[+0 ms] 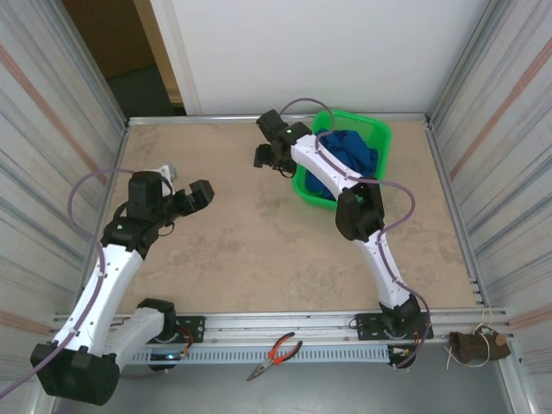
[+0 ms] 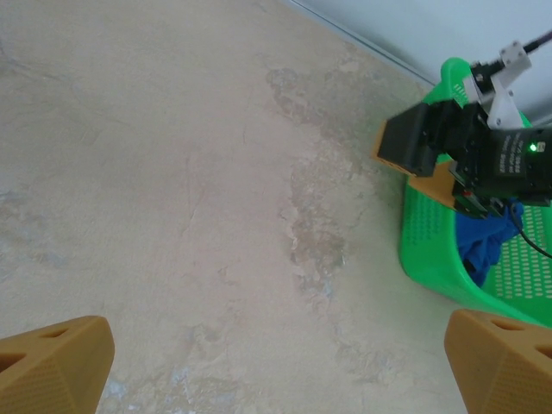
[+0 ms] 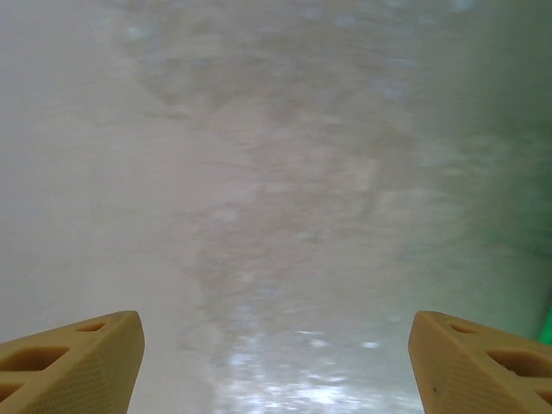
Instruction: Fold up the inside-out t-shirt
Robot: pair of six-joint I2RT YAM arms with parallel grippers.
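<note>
Blue t-shirt [image 1: 345, 153] bunched up in green basket [image 1: 379, 136].

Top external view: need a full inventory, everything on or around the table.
royal-blue soft cotton t-shirt: one, blue, bunched inside the basket
green plastic mesh basket: one, green, far right part of the table
table: one, mottled tan top
pliers: one, red-orange handles, on the near rail between the arm bases
brown bundle: one, brown with pale strings, near right corner; can't tell what it is
corrugated metal side walls: two, grey, left and right
left gripper: one, open, over bare table at left
right gripper: one, open, over bare table just left of the basket
</note>
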